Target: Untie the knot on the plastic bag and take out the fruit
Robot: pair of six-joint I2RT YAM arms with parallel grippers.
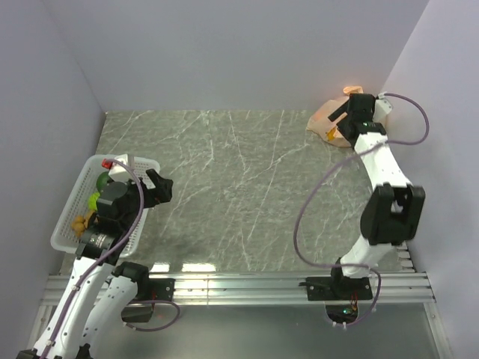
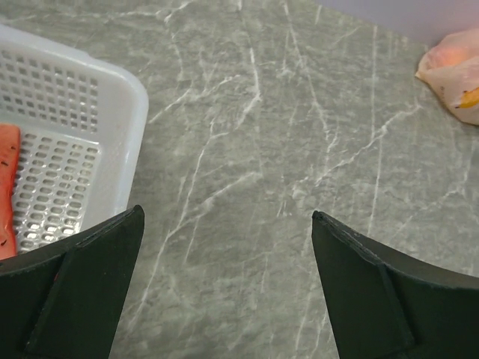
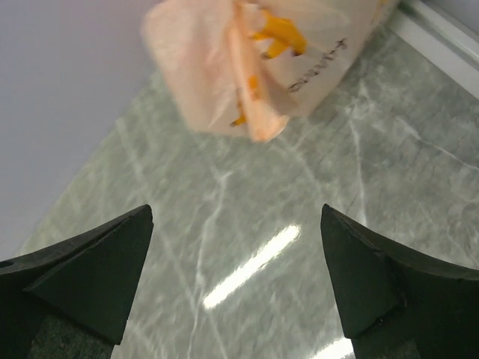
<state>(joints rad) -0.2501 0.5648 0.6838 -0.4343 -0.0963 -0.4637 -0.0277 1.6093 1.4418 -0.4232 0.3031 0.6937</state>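
Observation:
The pale-peach plastic bag [image 1: 323,120] lies crumpled in the far right corner against the wall. Its orange print shows in the right wrist view [image 3: 254,60]. My right gripper [image 1: 334,124] hovers over the bag's near side; its jaws [image 3: 236,213] are open over bare tabletop, a little short of the bag. I cannot make out the knot. My left gripper [image 1: 161,188] is open at the right rim of the white basket [image 1: 71,224], with only tabletop between its fingers [image 2: 227,217]. Round green fruit [image 1: 100,180] lies in the basket, partly hidden by the left arm.
The basket [image 2: 120,112] also holds a red watermelon slice [image 2: 6,187] and tan berries [image 1: 78,222]. Walls close in the table on the left, back and right. The bag's edge [image 2: 456,71] shows far across the grey marbled tabletop [image 1: 239,187].

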